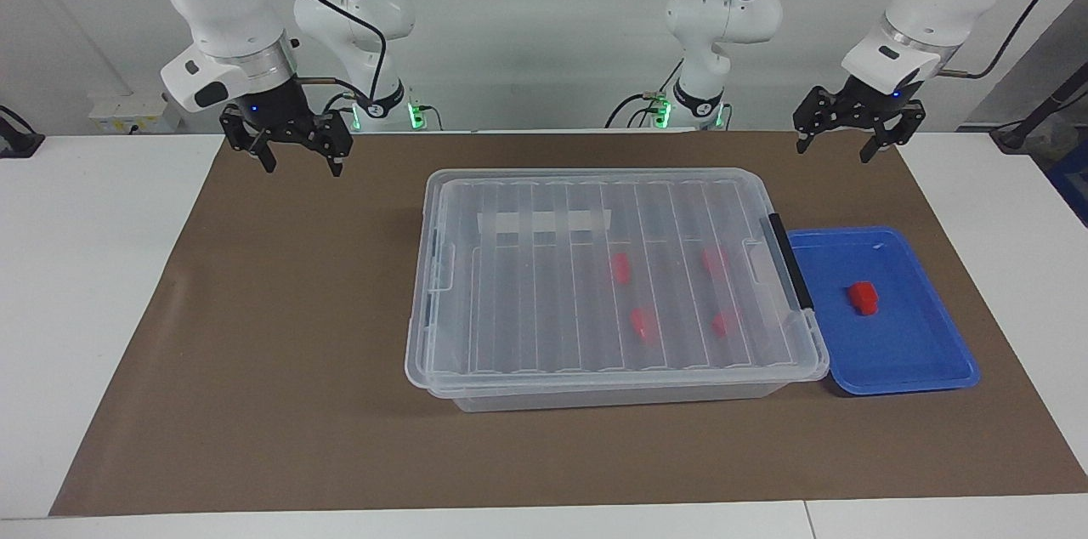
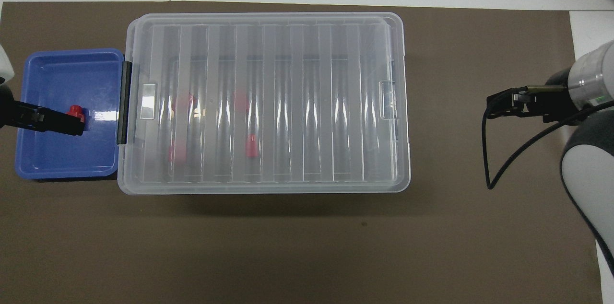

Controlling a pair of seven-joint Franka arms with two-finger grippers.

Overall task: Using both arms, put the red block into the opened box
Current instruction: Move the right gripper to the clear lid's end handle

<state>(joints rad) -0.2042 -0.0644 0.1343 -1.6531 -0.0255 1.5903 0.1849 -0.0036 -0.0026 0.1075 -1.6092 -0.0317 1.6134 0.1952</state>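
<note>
Facing view: my two arms hang raised at the robots' end of the counter [image 1: 102,267], which carries a brown mat [image 1: 280,369]. My right gripper [image 1: 299,158] hovers over the mat toward the right arm's end, fingers apart and holding nothing. My left gripper [image 1: 844,141] hovers over the blue tray toward the left arm's end, its fingers also apart and empty. The box [image 1: 595,386] sits mid-mat with its ribbed clear lid [image 1: 527,301] closed over it, the black handle [image 1: 790,261] at the left arm's end. Four red blocks [image 1: 620,268] show blurred through the lid. Just beside the handle lies a blue tray [image 1: 918,369], and the red block [image 1: 864,297] rests in it.

Overhead view: the box [image 2: 264,188] fills the middle, lid [image 2: 288,54] shut. The red block [image 2: 74,111] sits in the tray [image 2: 62,165], partly covered by my raised left gripper [image 2: 72,124]. My right gripper [image 2: 501,102] hangs over bare mat [image 2: 307,246], well apart from the box.
</note>
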